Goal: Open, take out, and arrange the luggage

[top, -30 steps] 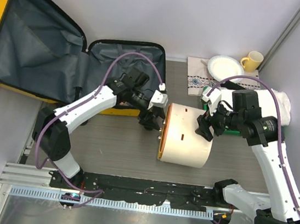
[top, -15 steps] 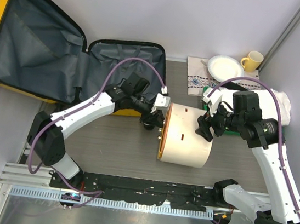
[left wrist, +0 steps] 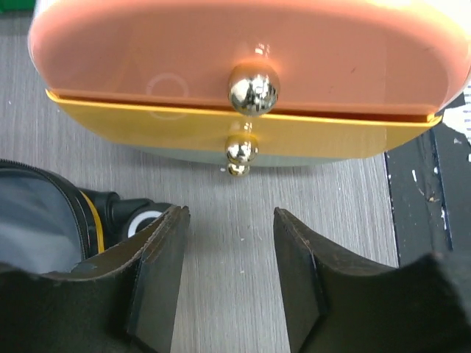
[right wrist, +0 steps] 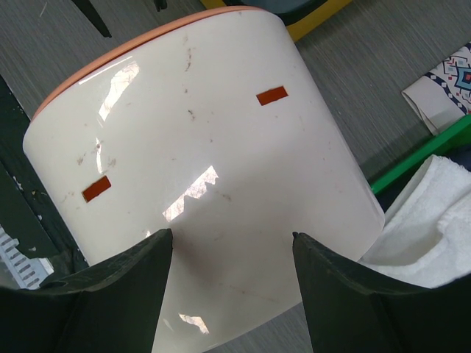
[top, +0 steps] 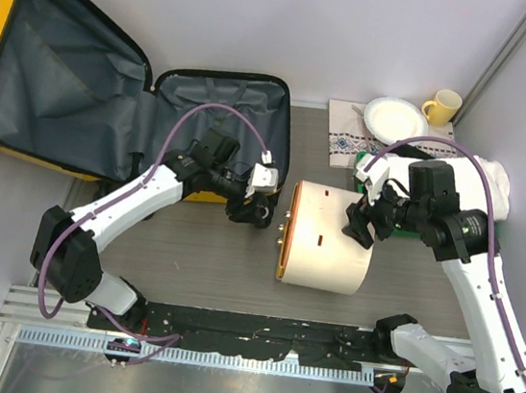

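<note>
Top external: L gripper [top: 261,214] nr cylinder [top: 329,244]

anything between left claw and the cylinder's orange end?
Yes. Left wrist view shows gold knobs, a yellow rim and bare grey table between the left claw and the orange end; jaws open, holding nothing.

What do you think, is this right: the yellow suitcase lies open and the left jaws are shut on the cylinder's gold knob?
Not quite. The yellow suitcase lies open, but the left jaws stand open, short of the gold knob on the cylinder; the left wrist view shows it.
</note>
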{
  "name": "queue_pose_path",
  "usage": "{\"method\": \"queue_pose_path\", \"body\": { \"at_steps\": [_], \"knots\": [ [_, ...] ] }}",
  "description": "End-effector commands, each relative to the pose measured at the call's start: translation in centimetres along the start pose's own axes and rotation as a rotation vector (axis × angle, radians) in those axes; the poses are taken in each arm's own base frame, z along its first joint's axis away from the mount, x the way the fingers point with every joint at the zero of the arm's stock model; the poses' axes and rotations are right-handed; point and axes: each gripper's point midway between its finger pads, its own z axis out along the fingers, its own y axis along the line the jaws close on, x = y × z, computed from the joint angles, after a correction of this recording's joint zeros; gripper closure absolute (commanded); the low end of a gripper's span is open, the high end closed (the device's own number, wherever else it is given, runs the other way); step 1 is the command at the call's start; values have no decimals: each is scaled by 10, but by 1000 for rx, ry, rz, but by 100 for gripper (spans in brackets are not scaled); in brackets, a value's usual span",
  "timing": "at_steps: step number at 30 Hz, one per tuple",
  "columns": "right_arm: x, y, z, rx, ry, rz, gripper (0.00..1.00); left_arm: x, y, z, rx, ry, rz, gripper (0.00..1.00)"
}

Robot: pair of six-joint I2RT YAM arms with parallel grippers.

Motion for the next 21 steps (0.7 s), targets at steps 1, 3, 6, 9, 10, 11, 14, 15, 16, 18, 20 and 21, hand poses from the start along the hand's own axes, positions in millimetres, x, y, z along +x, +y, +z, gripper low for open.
{"method": "queue_pose_path", "body": {
  "at_steps": [1, 3, 6, 9, 10, 11, 14, 15, 16, 18, 20, 21],
  "knots": [
    [90, -4, 6, 11, 385, 23, 29, -43, 4, 0, -10, -116, 47, 47],
    [90, -4, 7, 9, 384, 25, 29, -49, 0, 9, 11, -126, 37, 47],
    [91, -3, 7, 7, 384, 29, 29, -61, 1, 17, 7, -159, 38, 47],
    [92, -2, 6, 7, 384, 29, 29, -70, 1, 24, 7, -175, 39, 46],
    [93, -2, 7, 7, 384, 29, 29, -74, 3, 26, 1, -187, 46, 47],
    [92, -2, 7, 7, 381, 29, 29, -77, 3, 27, 5, -195, 50, 46],
    [92, -1, 6, 6, 379, 30, 29, -83, 1, 31, 13, -205, 55, 49],
    [92, -2, 6, 9, 379, 29, 29, -83, 1, 32, 17, -204, 52, 50],
    [92, -2, 6, 12, 379, 30, 29, -84, 1, 32, 15, -206, 56, 51],
    [92, -2, 5, 9, 380, 26, 29, -84, 2, 33, 14, -205, 57, 52],
    [92, -2, 4, 11, 382, 19, 29, -84, 1, 32, 13, -205, 60, 60],
    [93, -2, 4, 10, 386, 20, 29, -85, 1, 31, 11, -209, 66, 65]
  ]
}}
